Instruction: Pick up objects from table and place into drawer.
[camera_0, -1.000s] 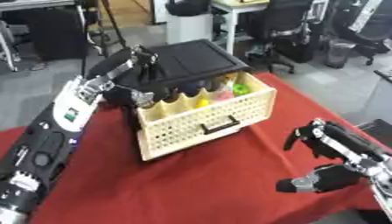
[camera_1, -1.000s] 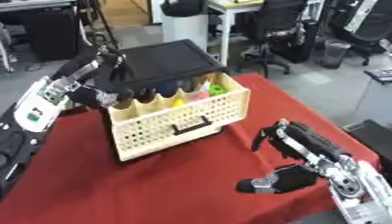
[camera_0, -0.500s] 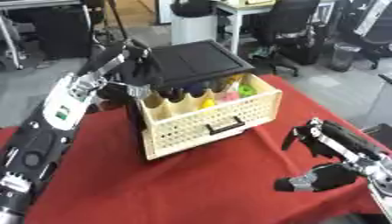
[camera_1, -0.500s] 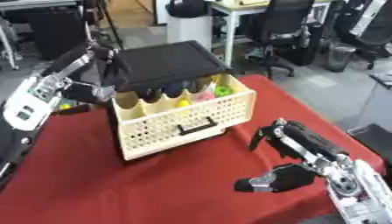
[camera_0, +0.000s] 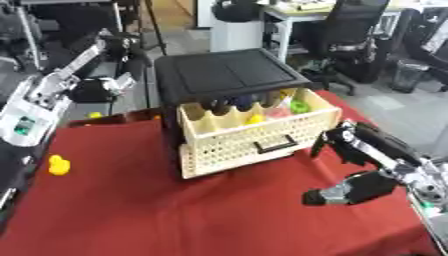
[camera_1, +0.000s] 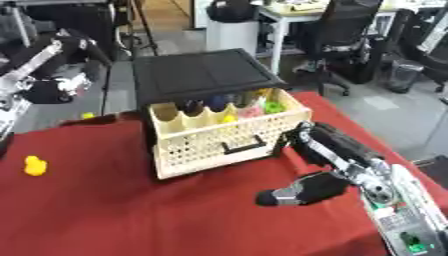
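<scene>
Both hands are off the objects. Your right hand (camera_0: 359, 150) hovers just right of the drawer (camera_0: 258, 132), fingers half curled around nothing, thumb low over the worktop (camera_0: 131, 210). Your left hand (camera_0: 105, 85) is raised at far left beside the black cabinet (camera_0: 227, 75); you cannot tell from here how wide its fingers are. Several coloured pieces already sit in the pulled-out drawer, so the job looks well along. One small yellow object (camera_0: 58, 165) lies at the left on the red cloth, well apart from the drawer.
</scene>
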